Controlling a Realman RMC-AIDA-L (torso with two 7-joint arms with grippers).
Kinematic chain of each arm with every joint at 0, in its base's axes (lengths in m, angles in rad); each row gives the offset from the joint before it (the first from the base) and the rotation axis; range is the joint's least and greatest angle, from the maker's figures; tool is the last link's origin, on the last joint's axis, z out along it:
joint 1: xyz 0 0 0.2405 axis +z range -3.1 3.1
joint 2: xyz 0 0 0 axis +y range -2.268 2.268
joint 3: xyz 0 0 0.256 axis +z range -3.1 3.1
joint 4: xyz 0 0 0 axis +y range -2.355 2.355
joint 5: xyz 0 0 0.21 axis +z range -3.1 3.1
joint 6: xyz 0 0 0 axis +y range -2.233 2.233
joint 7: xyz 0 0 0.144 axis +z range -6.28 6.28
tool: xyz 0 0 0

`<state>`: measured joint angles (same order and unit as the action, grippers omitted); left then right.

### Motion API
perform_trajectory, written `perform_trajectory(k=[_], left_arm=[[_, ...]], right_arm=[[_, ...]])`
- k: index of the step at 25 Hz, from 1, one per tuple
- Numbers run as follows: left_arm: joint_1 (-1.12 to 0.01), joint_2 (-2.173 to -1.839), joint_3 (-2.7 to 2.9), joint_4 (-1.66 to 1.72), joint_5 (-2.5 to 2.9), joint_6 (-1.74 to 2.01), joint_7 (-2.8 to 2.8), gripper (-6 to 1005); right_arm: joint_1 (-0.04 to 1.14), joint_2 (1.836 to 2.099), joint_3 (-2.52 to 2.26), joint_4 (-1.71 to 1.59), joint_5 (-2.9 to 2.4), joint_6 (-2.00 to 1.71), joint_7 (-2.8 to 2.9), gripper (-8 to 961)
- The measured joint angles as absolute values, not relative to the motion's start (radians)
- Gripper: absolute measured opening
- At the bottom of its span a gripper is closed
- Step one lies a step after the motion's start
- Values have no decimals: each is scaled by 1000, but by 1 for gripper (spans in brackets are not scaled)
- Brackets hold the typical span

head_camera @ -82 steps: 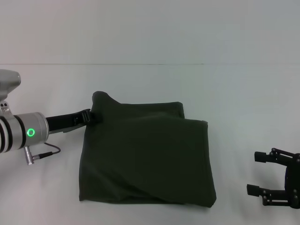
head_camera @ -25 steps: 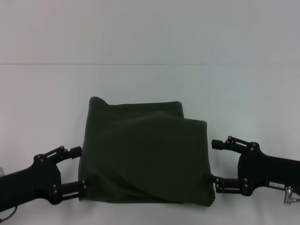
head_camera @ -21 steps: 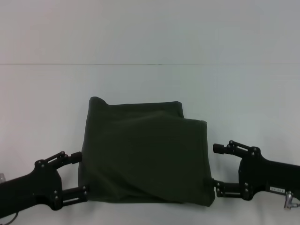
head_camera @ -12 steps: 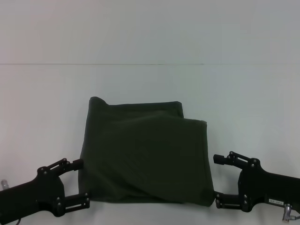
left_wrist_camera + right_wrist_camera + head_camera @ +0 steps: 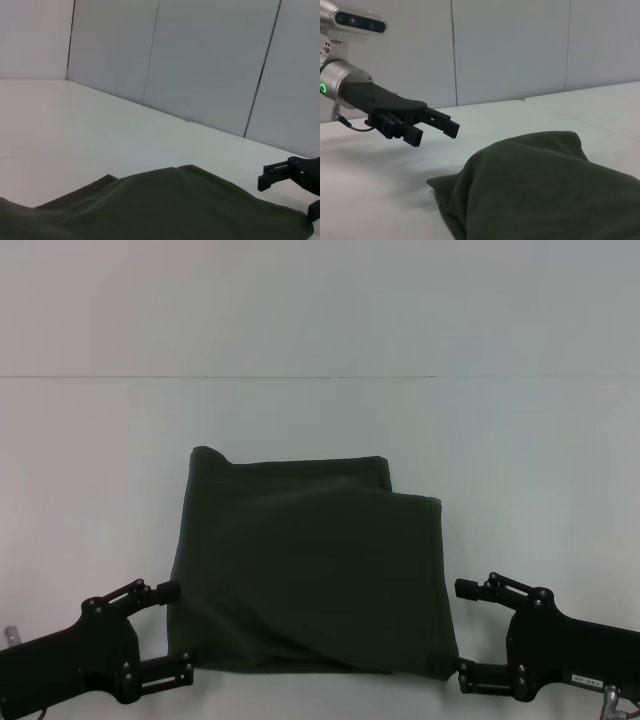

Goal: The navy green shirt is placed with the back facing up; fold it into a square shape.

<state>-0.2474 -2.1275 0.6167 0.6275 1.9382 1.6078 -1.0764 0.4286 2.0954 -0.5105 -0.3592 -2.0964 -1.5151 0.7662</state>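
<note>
We note the navy green shirt point(image 5: 310, 575) lying folded in a rough square on the white table point(image 5: 520, 440), an under-layer offset at its far edge. Left gripper point(image 5: 172, 632) sits at the near left corner, right gripper point(image 5: 464, 632) at the near right corner; both have fingers spread apart, holding nothing.

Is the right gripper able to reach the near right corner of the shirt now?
Probably yes: the right gripper, jaws open, sits beside that corner of the navy green shirt, with nothing between them.
</note>
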Motion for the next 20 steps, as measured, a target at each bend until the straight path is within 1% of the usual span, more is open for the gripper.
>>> perform_trajectory(k=[20], left_arm=[[-255, -2126, 616, 627, 1934, 1611, -1081, 887]], right_arm=[[442, 2094, -500, -362, -2092, -1518, 770, 925]])
